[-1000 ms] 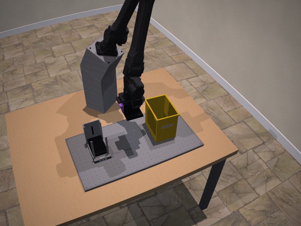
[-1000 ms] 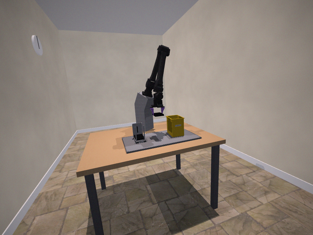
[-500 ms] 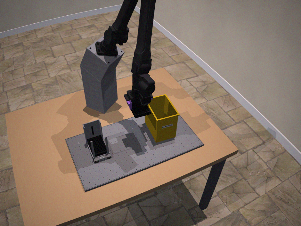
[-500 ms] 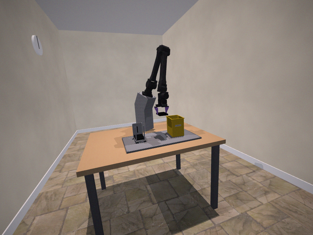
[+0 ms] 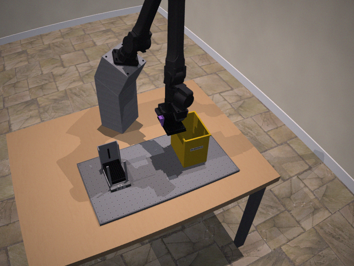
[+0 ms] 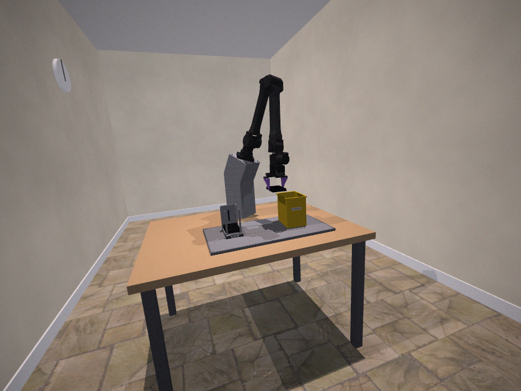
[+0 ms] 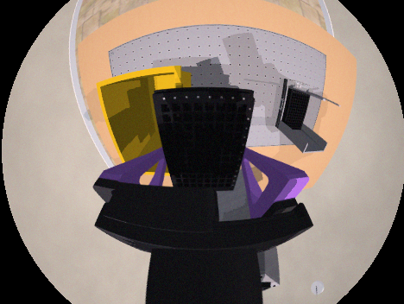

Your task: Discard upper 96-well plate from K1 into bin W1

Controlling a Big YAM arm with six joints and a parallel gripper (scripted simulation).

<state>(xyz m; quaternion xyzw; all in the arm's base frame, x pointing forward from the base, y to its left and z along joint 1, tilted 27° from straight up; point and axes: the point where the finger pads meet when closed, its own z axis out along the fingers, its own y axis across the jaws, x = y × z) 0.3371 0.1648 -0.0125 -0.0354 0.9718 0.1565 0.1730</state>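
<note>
gripper (image 5: 173, 126) is clamped across the black 96-well plate (image 5: 175, 129) near the yellow bin (image 5: 197, 149), looks light, rigid, slick plastic, so side-edge grip makes sense

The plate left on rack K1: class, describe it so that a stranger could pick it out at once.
On the wooden table lies a grey perforated board. At the end far from the yellow bin stands a small grey rack holding a black 96-well plate. Its twin hangs in the gripper beside the bin.
</note>
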